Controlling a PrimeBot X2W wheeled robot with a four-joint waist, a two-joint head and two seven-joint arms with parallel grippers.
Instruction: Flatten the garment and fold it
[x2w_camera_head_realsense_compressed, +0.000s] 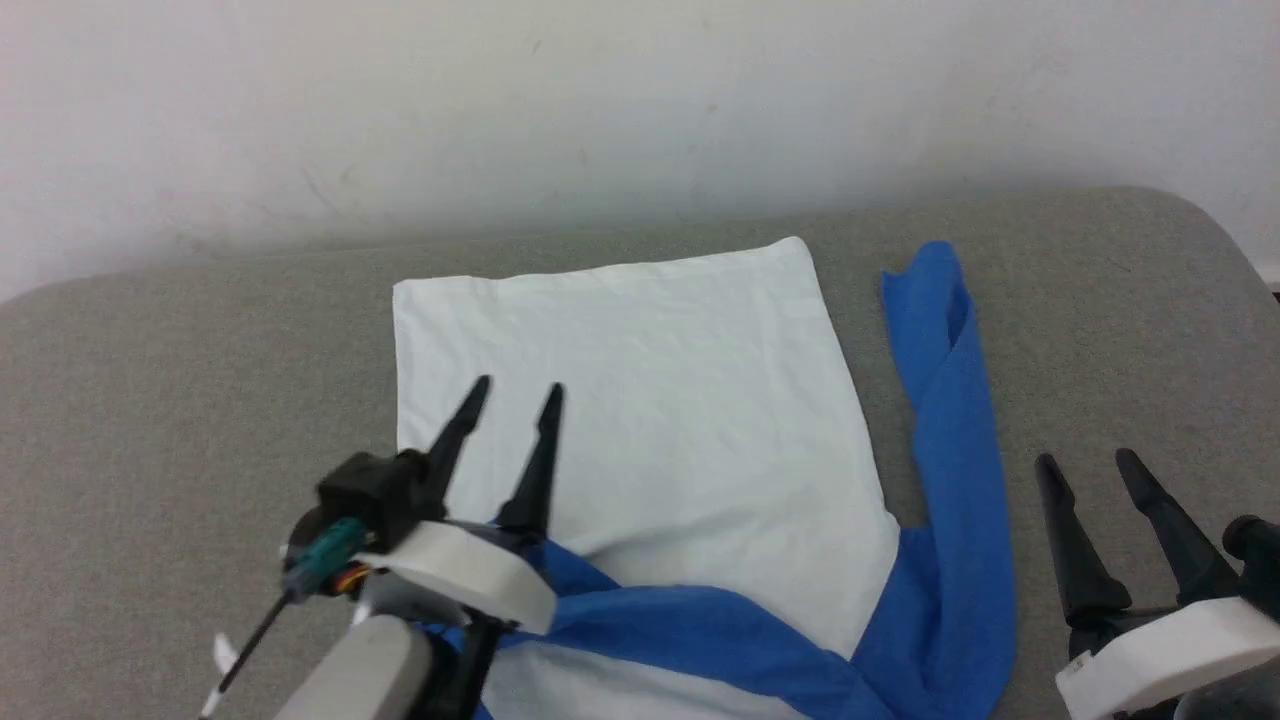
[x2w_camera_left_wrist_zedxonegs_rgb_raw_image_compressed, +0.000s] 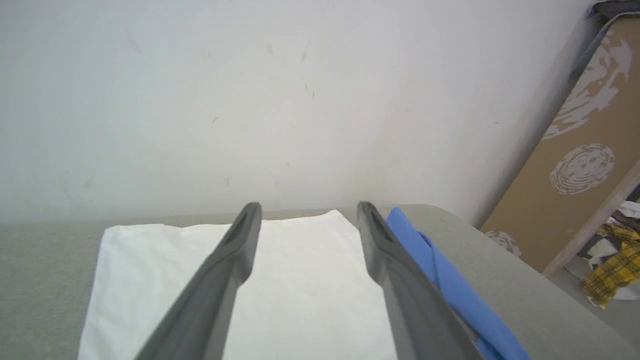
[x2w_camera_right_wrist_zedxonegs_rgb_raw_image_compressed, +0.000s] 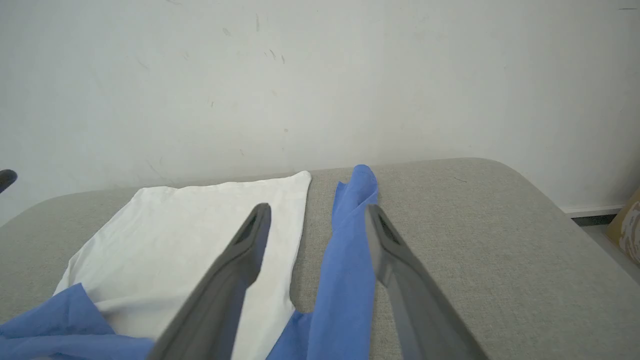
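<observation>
Grey surface, white wall, patterned brown board — perhaps cardboard, yellow plaid cloth

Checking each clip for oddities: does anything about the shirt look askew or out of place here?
Yes. The garment is mostly flat, but one blue sleeve lies twisted into a narrow strip beside the rest, and a blue band is bunched across the near end. No damage or spills.

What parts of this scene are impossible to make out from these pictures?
Head view: the near end of the garment, cut off by the bottom edge and partly covered by the left claw and its arm.
Left wrist view: the yellow checked cloth, small and cut by the right edge.
Right wrist view: a dark tip at the left edge, too cut off to identify.
</observation>
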